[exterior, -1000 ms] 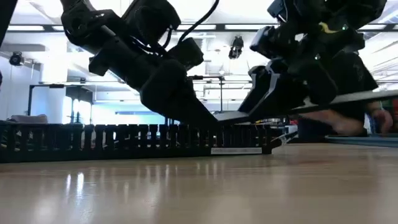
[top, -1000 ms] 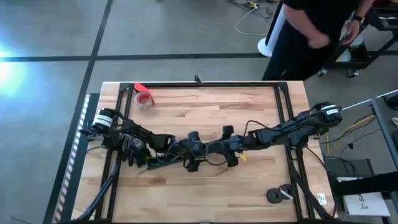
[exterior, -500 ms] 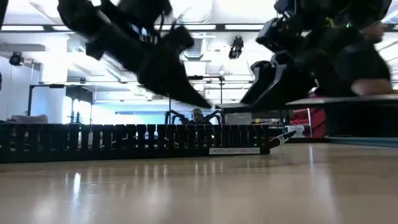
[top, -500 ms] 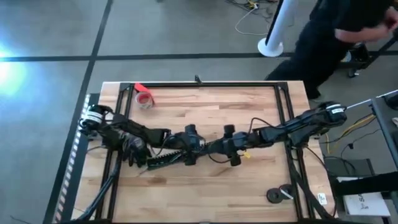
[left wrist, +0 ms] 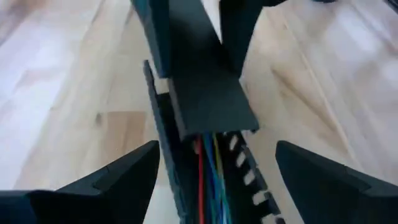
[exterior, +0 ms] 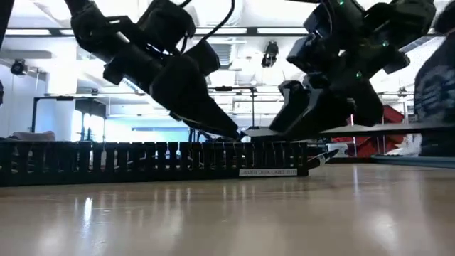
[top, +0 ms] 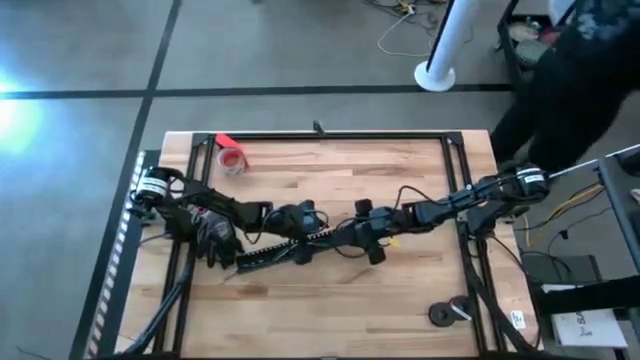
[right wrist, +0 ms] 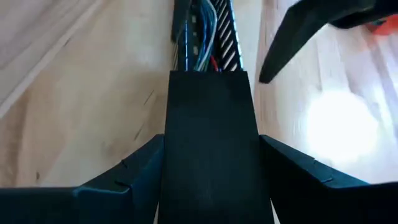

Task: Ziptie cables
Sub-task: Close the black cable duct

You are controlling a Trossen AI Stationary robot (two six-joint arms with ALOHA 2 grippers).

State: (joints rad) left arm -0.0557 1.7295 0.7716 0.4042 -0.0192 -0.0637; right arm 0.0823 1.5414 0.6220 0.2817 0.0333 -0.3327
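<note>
A black slotted cable duct lies slantwise on the table's middle. The cables, thin red, blue and yellow wires, run inside it. A flat black cover strip hangs over the duct's right end, with my right gripper shut on it. My left gripper is open, its fingers standing wide on either side of the duct; whether it touches anything, I cannot tell. In the low view its tip comes down close to the strip's free end. The ziptie is out of view. My right gripper pinches the cover strip by its two long edges between its two fingers. The fingers come from the table's right, slanting down, and lie along the strip. The strip runs about level, its free end just above the duct.
A red tape roll lies at the far left. Black rails frame the tabletop. Two dark discs sit near the front right corner. A long slotted duct crosses the low view. A person stands beyond the far right corner.
My left gripper has risen a little and come back down to the strip's free end, staying open. My right gripper has kept hold of the strip, which now runs more level. The person behind the table has walked toward the right.
</note>
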